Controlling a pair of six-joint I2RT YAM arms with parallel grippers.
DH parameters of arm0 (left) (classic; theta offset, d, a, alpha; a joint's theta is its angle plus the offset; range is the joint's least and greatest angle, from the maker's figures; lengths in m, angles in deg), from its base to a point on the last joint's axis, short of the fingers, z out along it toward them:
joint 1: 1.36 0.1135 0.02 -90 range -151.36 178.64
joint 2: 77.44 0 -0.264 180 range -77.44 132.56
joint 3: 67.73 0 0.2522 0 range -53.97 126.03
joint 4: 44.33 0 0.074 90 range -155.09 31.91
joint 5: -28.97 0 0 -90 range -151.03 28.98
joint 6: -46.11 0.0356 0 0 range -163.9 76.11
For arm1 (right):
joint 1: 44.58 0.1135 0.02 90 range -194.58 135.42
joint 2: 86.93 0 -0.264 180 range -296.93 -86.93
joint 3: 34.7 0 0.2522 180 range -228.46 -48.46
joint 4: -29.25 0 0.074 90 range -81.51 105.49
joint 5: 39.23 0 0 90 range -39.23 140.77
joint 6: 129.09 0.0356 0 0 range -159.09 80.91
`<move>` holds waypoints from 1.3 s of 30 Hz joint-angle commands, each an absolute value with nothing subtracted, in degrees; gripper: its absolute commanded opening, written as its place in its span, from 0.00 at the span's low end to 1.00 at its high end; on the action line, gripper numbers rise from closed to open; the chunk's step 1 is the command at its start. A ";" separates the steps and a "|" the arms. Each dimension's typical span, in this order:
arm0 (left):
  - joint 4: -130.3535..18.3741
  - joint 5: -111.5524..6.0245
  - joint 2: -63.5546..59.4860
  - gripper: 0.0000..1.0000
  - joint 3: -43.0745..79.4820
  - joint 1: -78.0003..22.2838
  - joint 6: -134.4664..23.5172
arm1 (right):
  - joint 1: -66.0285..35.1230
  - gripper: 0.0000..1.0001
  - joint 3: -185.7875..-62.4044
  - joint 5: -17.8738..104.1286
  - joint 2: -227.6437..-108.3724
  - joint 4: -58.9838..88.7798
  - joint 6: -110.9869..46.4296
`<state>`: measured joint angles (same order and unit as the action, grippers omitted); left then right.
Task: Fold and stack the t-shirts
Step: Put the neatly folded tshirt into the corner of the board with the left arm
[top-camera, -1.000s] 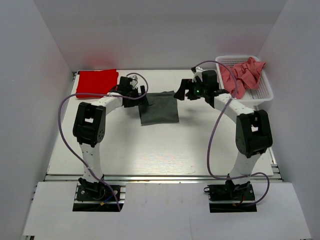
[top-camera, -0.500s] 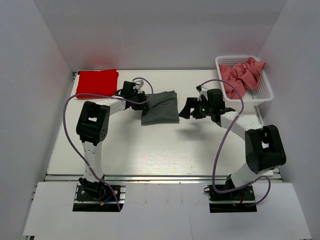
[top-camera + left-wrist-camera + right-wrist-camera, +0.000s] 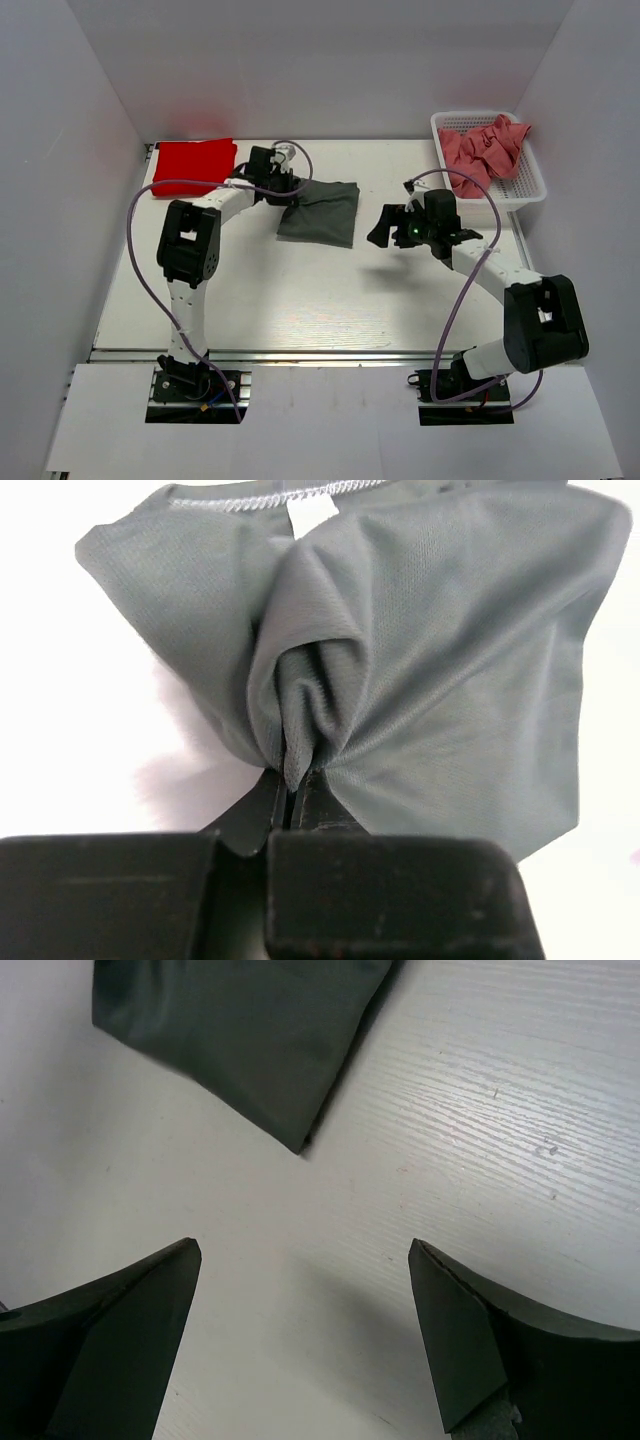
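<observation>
Grip just made: left gripper (image 3: 291, 785) pinches dark grey t-shirt (image 3: 430, 650) at 10 o'clock corner for stacking, right gripper (image 3: 305, 1295) wide, empty

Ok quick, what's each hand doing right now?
Left hand: closed, pinching a fold of the dark grey t-shirt.
Right hand: open, holding nothing.

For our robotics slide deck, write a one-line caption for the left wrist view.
The left gripper pinched shut on a bunched fold of the dark grey t-shirt on the white table.
</observation>
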<state>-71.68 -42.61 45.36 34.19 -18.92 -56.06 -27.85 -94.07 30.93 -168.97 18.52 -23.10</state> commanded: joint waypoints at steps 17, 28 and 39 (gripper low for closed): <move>-98.51 -65.76 46.82 0.00 72.31 -9.01 -34.14 | -28.14 0.90 -97.59 35.83 -166.29 16.20 -24.24; -93.70 -60.06 50.26 0.00 76.82 0.57 -33.08 | -28.06 0.90 -101.37 34.43 -168.92 15.58 -24.42; -87.98 -56.28 54.04 0.00 76.12 6.82 -30.18 | -28.06 0.90 -104.71 32.58 -171.73 15.58 -24.24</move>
